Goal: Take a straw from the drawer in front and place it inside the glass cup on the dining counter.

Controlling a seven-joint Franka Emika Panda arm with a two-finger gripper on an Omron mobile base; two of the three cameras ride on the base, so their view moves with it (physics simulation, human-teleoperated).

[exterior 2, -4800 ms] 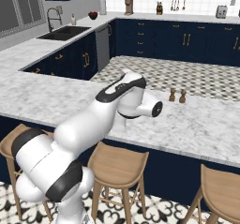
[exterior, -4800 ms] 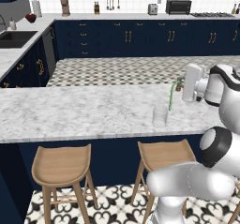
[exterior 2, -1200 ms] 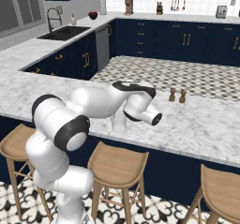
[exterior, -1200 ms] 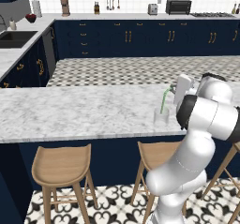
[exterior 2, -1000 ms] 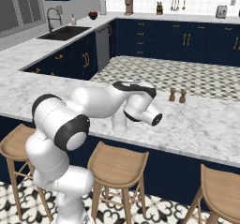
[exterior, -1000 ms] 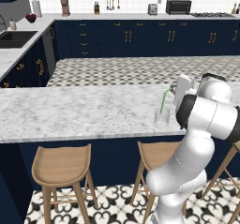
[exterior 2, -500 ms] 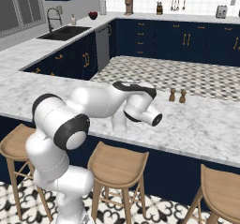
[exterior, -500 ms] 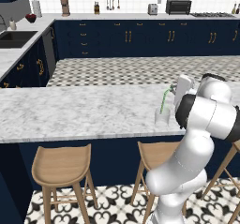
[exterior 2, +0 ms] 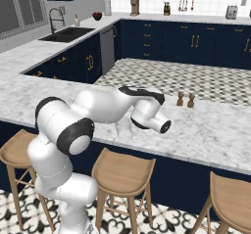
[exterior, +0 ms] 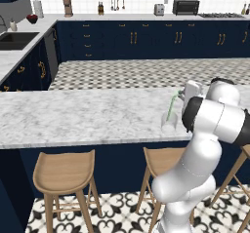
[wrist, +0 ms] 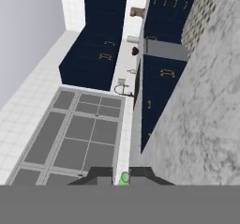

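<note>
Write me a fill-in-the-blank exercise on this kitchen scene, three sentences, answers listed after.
1. The light-green straw stands in the glass ____ on the dining counter.
2. In the hand view, the green straw shows between the two dark ____ of the gripper.
3. Two small brown shakers stand on the counter, and wooden ____ stand below its front edge.

Missing words: cup; fingers; stools
</note>
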